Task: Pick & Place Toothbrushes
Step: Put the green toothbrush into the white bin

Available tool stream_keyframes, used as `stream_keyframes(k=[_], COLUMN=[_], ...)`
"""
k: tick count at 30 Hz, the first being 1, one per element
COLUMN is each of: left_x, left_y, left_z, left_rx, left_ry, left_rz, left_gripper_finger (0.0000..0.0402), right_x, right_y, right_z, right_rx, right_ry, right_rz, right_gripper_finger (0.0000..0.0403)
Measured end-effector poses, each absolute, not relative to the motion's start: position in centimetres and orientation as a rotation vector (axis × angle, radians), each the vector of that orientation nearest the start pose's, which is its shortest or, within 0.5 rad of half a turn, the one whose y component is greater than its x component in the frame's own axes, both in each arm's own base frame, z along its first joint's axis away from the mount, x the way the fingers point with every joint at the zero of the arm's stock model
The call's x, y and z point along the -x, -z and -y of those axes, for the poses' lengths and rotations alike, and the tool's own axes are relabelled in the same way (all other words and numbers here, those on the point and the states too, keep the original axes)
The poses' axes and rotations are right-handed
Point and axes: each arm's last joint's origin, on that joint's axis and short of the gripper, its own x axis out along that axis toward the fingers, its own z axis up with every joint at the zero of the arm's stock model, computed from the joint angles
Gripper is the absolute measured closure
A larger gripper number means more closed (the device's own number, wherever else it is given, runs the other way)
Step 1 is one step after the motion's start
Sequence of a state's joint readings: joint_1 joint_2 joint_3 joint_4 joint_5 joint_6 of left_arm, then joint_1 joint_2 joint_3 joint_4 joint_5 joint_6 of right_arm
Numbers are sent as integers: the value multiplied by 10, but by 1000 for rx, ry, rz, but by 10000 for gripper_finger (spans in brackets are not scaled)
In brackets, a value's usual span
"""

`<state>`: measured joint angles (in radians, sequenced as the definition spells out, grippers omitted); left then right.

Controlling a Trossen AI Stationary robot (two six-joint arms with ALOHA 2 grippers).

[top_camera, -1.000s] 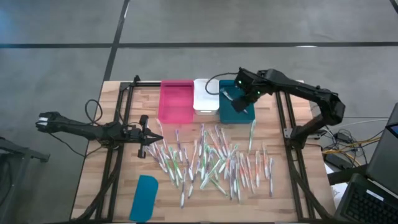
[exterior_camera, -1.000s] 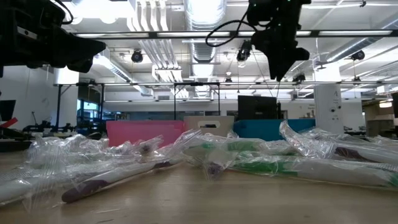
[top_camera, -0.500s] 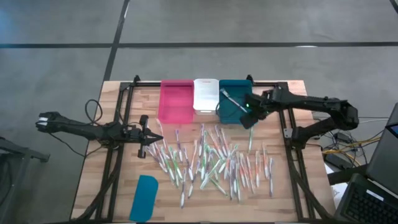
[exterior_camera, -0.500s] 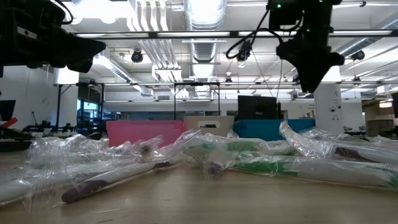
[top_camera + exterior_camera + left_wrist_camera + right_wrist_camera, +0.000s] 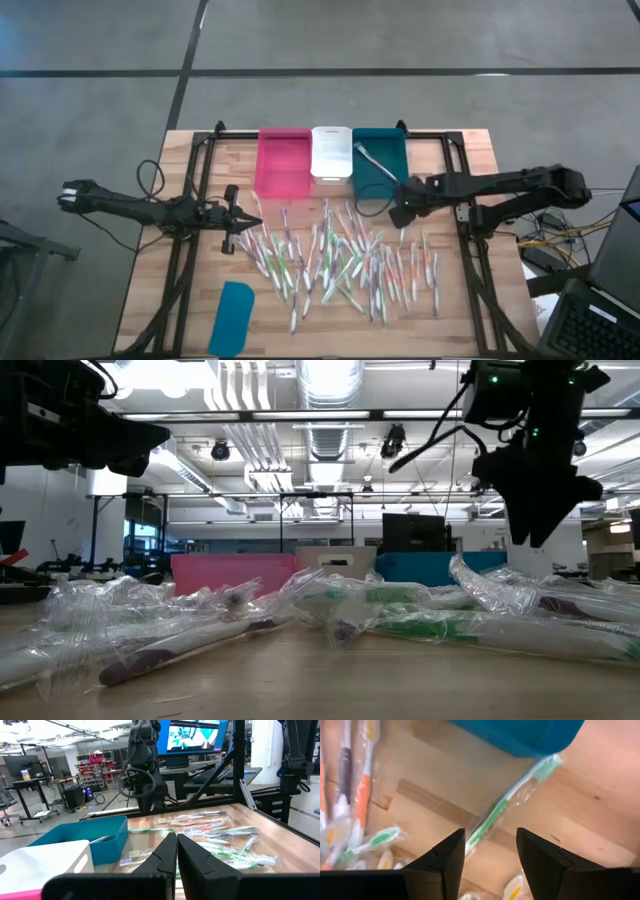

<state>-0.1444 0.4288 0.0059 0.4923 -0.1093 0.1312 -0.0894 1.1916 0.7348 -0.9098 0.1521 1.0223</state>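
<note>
Dozens of wrapped toothbrushes lie scattered on the wooden table, green, orange and purple ones mixed; they also show in the left wrist view and the low view. One toothbrush lies inside the teal bin. My right gripper hangs open just off the teal bin's near side, its fingers on either side of a green toothbrush without touching it. My left gripper waits shut at the pile's left edge.
A pink bin and a white bin stand beside the teal one along the far edge. A flat teal lid lies near the table's near left corner. Black frame rails run along both sides.
My right gripper has left the space over the teal bin, moving toward the table's near edge and down, and now hovers over the toothbrushes at the bin's near side. The left arm has kept still.
</note>
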Motion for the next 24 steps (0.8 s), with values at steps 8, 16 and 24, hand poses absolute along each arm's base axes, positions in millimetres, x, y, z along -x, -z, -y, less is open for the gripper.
stream_keyframes(k=[8,16,24], left_x=[-123,-123,-123], left_y=[-174,-174,-174], left_z=[15,15,15], left_rx=[-122,-123,-122], left_ry=[31,31,31], left_rz=[71,71,71], left_gripper_finger=[384,384,384], right_x=[-186,-174,-170], right_y=[-174,-151,-133], right_z=[14,12,13], right_rx=[-861,-905,-954], right_ry=[877,945,934], right_rz=[-1066,-1063,-977], right_gripper_finger=[218,233,220])
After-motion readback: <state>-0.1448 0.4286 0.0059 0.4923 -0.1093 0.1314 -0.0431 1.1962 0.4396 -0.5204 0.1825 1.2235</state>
